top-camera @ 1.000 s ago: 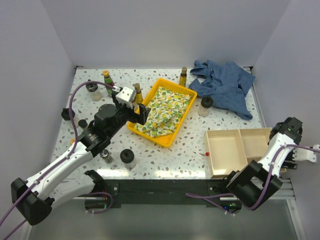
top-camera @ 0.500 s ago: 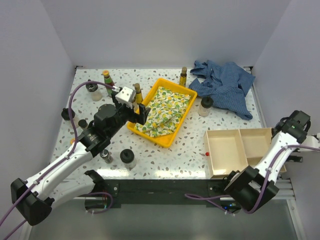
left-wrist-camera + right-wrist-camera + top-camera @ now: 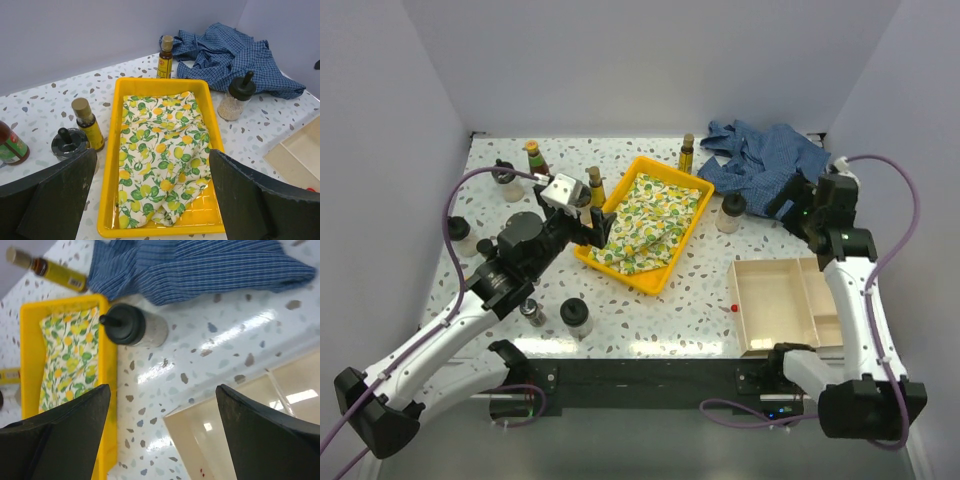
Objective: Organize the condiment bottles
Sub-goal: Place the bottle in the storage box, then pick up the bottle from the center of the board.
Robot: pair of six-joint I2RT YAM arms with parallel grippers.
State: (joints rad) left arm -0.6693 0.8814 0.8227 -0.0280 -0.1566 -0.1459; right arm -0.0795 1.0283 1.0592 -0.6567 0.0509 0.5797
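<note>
Yellow plastic fills the view ahead of the left gripper [image 3: 152, 155]: we see a rectangular yellow plastic tray [image 3: 150, 85], lined with a lemon-printed cloth [image 3: 160, 150], its near rim lying between the two black fingers [image 3: 55, 195]. Those fingers stand wide apart with nothing between them. Just outside the left finger, and outside the tray's left wall, a slim amber bottle with a tan cap [image 3: 89, 127] stands upright just beside a squat clear jar with a black knobbed lid [image 3: 67, 144]. The gap between them and the tray wall is narrow. Farther to that side, cut by the frame edge, is a dark bottle with a red-and-green label [image 3: 10, 146]. Beyond the tray's far rim a second amber bottle [image 3: 165, 54] stands at the hem of a crumpled blue checked shirt [image 3: 235, 55].

The right gripper [image 3: 162, 390] is also spread wide and holds nothing. Ahead of it a clear grain-filled jar with a black lid [image 3: 137, 330] stands between the tray's wall and the shirt, close to both. The freest room we find lies under this gripper: bare speckled white tabletop [image 3: 225, 335] running to the corner of a pale two-compartment box [image 3: 200, 440]. Behind the left gripper, beside its arm, another black-lidded jar [image 3: 575, 315] stands near the table's front edge.

The amber bottles wear yellow labels, the far one with a red mark; we cannot read any lettering.
</note>
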